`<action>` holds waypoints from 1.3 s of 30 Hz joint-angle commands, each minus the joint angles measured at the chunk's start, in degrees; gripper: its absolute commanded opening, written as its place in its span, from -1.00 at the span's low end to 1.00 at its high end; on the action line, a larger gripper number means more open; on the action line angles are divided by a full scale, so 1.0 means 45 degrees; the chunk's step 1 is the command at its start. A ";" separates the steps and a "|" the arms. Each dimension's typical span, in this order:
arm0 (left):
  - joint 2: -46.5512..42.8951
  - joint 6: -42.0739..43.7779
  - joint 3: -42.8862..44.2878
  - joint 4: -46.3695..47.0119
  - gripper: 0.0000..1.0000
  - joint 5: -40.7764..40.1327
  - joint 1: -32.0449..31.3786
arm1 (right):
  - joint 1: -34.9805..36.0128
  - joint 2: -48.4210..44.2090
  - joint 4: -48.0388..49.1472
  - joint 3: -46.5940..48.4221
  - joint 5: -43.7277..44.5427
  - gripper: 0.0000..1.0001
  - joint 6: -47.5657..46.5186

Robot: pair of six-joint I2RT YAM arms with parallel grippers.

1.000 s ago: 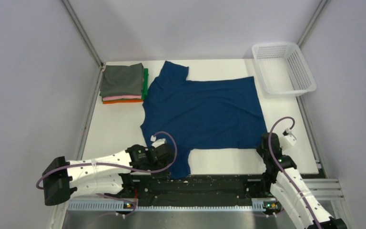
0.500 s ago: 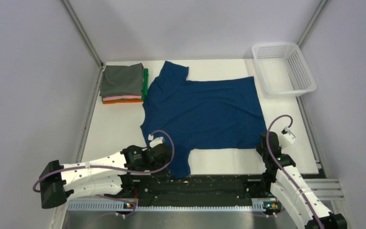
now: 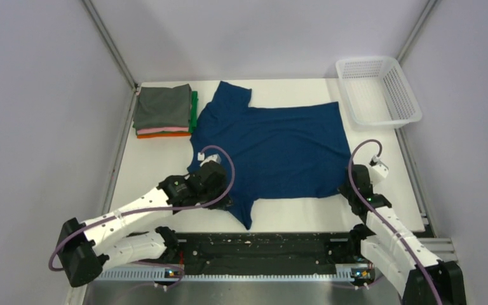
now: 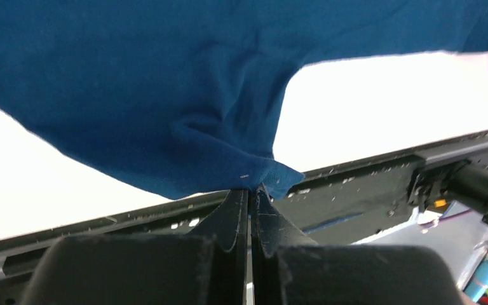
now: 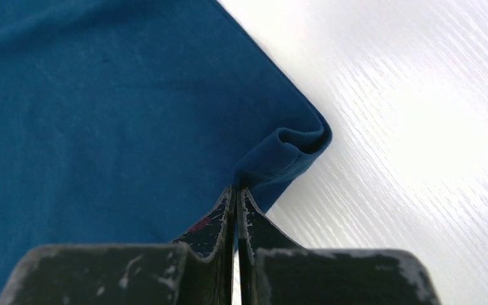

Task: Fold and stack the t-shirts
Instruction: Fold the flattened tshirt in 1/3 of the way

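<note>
The navy blue cloth t-shirt (image 3: 273, 149) lies spread flat just beside the stack of folded grey, pink, orange and green shirts (image 3: 163, 113). The left gripper (image 4: 250, 197) is pinched tight on the sleeve farther from the stack. The right gripper (image 5: 236, 194) is pinched tight on the hem corner farthest from the stack. Both hold one long edge, likely to lift it together and fold the shirt over.

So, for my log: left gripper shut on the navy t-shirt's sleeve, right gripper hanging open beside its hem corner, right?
No: the right gripper is also shut, on the navy t-shirt at its hem corner; the right wrist view shows it.
</note>
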 commanded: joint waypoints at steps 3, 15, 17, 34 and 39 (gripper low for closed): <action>0.1095 0.2553 0.1964 0.1295 -1.00 0.0558 0.1828 | 0.0138 0.1534 0.1845 0.1556 -0.0165 -1.00 -0.0868; 0.2849 0.4469 0.4067 0.2440 -1.00 0.1699 0.5174 | 0.0127 0.4452 0.3449 0.3514 0.0293 -1.00 -0.1748; 0.3231 0.4702 0.4388 0.2570 -1.00 0.1838 0.5594 | 0.0133 0.4871 0.3568 0.3823 0.0555 -1.00 -0.1838; 0.7914 0.6433 0.7983 0.2706 -1.00 0.3056 0.7954 | -0.0235 0.8248 0.5440 0.5955 0.1415 -1.00 -0.2499; 0.9224 0.6653 0.8736 0.2399 -1.00 0.3659 0.8555 | -0.0290 0.8779 0.5972 0.6045 0.1721 -1.00 -0.2558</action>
